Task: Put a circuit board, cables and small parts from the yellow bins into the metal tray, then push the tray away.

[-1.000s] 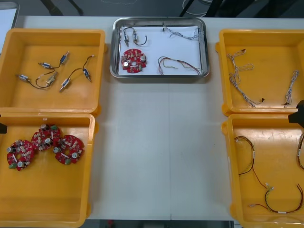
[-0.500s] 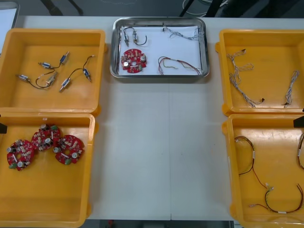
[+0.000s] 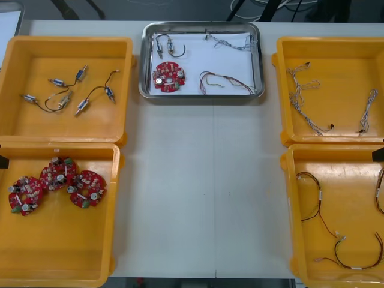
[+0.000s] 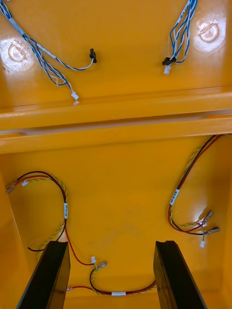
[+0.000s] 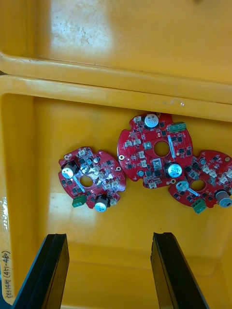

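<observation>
The metal tray (image 3: 198, 60), white inside, stands at the table's far middle. In it lie a red circuit board (image 3: 168, 77), small metal parts on a black cable (image 3: 168, 45), a blue and white cable (image 3: 231, 42) and a red and yellow cable (image 3: 225, 81). My left gripper (image 5: 108, 270) hangs open over the near left bin, its fingers short of three red boards (image 5: 154, 149). My right gripper (image 4: 111, 275) is open above the near right bin, over a red and yellow cable (image 4: 53, 193). Neither holds anything. In the front view each shows as a black tip at the left edge (image 3: 3, 161) and the right edge (image 3: 378, 154).
The far left bin (image 3: 36, 126) holds small metal parts on black cables (image 3: 72, 93). The far right bin (image 3: 342, 54) holds blue and white cables (image 3: 303, 99). Red and yellow cables (image 3: 327, 225) lie in the near right bin (image 3: 354, 186). Bare table (image 3: 204, 192) runs between the bins.
The right gripper's black tip has drawn back toward the right edge of the front view. The tray, its contents and the left arm have not moved.
</observation>
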Available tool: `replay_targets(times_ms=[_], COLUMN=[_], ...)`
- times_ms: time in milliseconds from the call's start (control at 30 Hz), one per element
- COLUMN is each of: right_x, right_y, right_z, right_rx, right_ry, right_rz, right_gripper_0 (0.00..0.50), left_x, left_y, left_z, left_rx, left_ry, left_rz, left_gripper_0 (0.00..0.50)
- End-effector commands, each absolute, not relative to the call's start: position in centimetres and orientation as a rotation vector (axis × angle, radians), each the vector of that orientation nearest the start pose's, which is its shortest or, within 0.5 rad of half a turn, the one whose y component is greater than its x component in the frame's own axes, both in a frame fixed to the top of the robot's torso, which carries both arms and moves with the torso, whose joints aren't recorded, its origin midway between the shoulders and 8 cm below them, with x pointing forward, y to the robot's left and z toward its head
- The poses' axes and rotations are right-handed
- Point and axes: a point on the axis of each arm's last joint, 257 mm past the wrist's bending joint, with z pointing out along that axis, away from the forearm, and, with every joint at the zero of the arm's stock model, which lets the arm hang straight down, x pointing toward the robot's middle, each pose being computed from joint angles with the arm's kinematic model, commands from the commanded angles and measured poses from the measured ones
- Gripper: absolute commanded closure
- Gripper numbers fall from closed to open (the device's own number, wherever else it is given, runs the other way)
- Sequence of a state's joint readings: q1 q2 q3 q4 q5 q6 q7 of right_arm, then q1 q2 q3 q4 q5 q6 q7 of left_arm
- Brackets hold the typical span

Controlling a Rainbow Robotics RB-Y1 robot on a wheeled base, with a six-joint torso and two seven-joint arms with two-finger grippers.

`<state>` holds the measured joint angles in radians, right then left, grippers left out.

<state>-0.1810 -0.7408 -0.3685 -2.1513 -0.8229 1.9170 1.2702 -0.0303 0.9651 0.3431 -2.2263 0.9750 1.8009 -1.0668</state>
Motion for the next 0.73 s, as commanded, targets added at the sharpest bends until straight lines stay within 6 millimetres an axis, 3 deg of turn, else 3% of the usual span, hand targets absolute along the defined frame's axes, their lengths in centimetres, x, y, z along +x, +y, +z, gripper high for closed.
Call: replay_targets(times_ms=[33,733], right_x=[37.76,37.76], right_y=[-40.44,-40.44], right_z=[-14.91,-14.91], right_rx=[0.178,0.178], right_ry=[2.632,2.632], right_rz=[-0.034,-0.034], right_gripper_0=[0.0,0.0], left_x=[36.49,36.49], left_y=[39.75,39.75], left_z=[-13.63,-13.63], left_rx=[-0.165,-0.165], left_ry=[2.606,2.606], left_rz=[0.042,0.042], left_gripper_0=[0.0,0.0])
